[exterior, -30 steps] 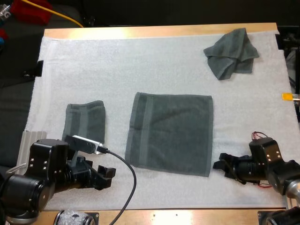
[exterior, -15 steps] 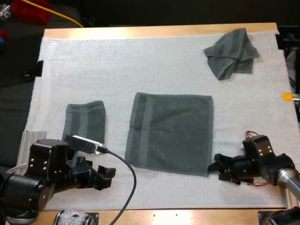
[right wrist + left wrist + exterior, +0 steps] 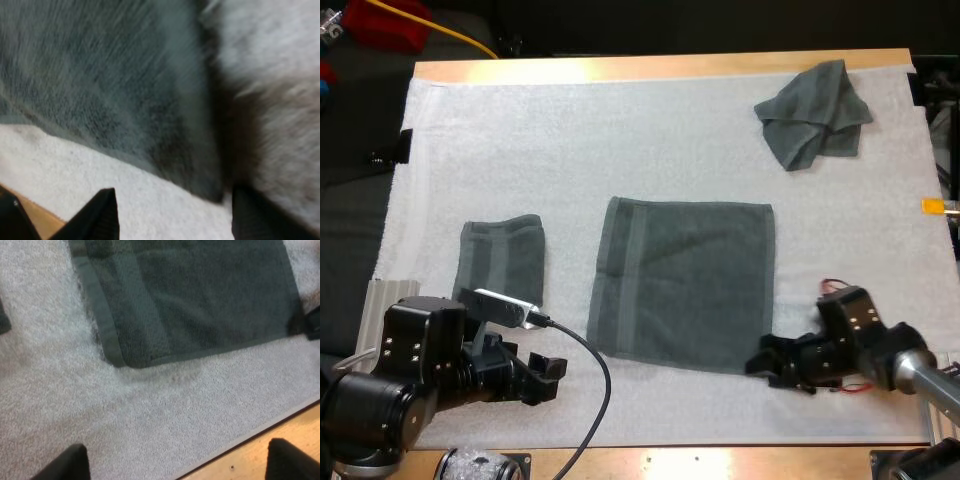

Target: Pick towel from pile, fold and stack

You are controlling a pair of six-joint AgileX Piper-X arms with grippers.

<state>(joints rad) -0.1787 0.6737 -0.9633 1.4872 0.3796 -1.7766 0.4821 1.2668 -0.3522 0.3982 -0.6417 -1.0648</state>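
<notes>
The right arm (image 3: 865, 345) sits further left in the lower right of the frame than a second ago, having slid across the white mat (image 3: 620, 150). Its jaws, earlier clear of the spread towel (image 3: 685, 280), now reach that towel's lower right corner and stand apart around it.

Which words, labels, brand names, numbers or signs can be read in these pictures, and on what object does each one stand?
None can be read.
The flat towel, the folded towel, the crumpled towel and the white mat are plain, with no print or tag showing.
The left pincer and the right pincer, both open, carry no legible marking.
</notes>
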